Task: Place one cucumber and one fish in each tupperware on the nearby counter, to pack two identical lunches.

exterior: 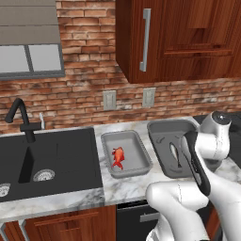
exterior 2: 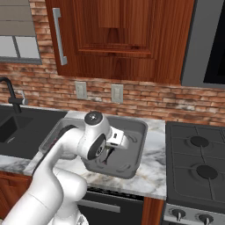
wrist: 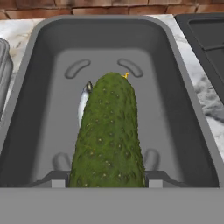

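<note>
Tool [wrist: 107, 181] clamped on cucumber [wrist: 109, 131] above larger tub [wrist: 26, 87]; released tilted, it may roll onto silver fish [wrist: 83, 103]

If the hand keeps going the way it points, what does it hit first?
Likely the larger tupperware's floor: the hand, shut on a cucumber, points into that tub. A silver fish lies near that line; depth is unclear.

Two rear base views share larger tupperware [exterior: 162, 132], hand view close above it

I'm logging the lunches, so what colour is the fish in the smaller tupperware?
Orange-red. The fish lies in the smaller tupperware, clearest in the left base view.
</note>
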Controlling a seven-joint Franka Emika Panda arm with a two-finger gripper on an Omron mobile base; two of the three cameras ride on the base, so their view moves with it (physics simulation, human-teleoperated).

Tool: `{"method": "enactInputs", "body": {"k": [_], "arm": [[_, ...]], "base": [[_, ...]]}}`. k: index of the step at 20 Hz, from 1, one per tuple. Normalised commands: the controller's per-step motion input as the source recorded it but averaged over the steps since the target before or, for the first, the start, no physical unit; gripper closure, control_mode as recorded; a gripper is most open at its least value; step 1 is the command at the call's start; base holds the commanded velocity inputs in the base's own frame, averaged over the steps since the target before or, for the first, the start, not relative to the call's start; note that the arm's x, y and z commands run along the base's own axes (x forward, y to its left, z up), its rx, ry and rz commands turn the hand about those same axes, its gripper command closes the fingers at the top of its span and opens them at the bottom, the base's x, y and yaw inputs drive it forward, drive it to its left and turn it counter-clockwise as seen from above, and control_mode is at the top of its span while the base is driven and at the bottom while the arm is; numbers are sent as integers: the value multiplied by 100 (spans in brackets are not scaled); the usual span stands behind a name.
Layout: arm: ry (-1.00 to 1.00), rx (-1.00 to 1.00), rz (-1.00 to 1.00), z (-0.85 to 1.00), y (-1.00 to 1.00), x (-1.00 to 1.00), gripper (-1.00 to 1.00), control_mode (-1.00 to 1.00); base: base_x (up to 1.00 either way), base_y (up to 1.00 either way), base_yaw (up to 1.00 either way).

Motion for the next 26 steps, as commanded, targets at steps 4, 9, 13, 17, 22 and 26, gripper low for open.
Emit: {"method": "enactInputs", "body": {"k": [4,9,13,17,22,26], "arm": [[0,0,0,-27,-31,40,100,-100],[0,0,0,-29,-15,37,100,-100],[0,0,0,-30,-4,28,100,-100],[0,0,0,-32,-5,24,100,-100],[0,0,0,-27,-10,15,100,-100],[0,0,0,-21,-11,11,100,-100]], "base": [[0,0,0],[0,0,0],[0,0,0],[0,0,0],[0,0,0],[0,0,0]]}}
